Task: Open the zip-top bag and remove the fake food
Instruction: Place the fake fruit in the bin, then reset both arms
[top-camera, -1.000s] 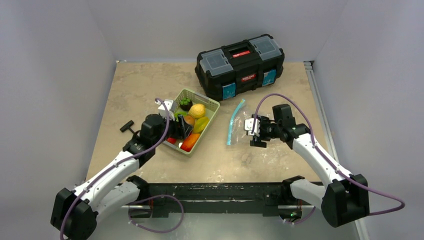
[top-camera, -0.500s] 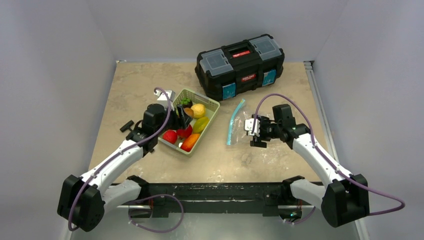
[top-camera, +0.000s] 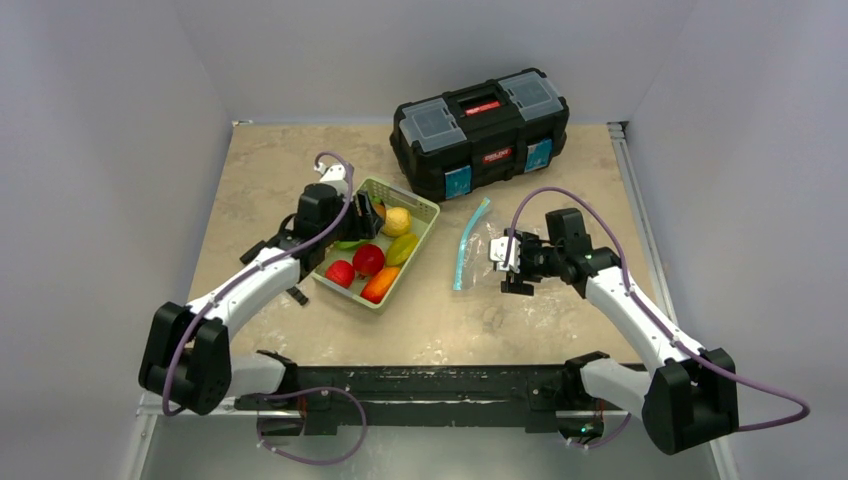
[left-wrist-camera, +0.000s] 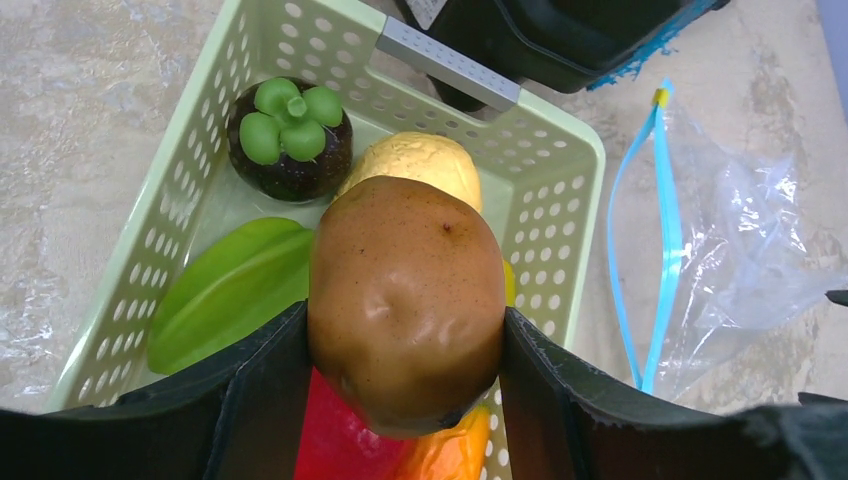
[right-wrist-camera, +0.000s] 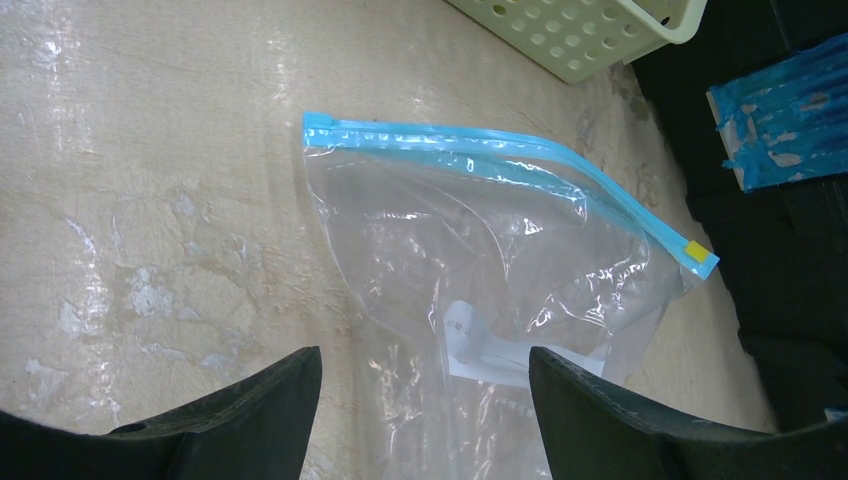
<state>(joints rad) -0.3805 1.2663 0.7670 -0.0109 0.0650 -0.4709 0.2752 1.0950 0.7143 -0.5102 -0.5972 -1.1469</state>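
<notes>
My left gripper (left-wrist-camera: 403, 318) is shut on a brown piece of fake food (left-wrist-camera: 405, 290) and holds it above the pale green basket (left-wrist-camera: 562, 135). In the basket lie a dark mangosteen (left-wrist-camera: 290, 140), a yellow lemon (left-wrist-camera: 420, 160), a green starfruit (left-wrist-camera: 225, 295) and red (top-camera: 369, 259) and orange (top-camera: 380, 285) pieces. The zip-top bag (right-wrist-camera: 480, 270) lies flat on the table right of the basket, its teal zip strip (right-wrist-camera: 470, 150) toward the basket. It holds only a white paper slip. My right gripper (right-wrist-camera: 425, 400) hovers open just over the bag's right end.
A black toolbox (top-camera: 480, 130) stands at the back of the table, just beyond the basket and the bag. The left arm (top-camera: 250, 285) reaches in along the basket's left side. Grey walls close in the table on three sides.
My left gripper has moved from the near end of the basket toward its far end, carrying the brown piece. The right arm and the bag have not moved.
</notes>
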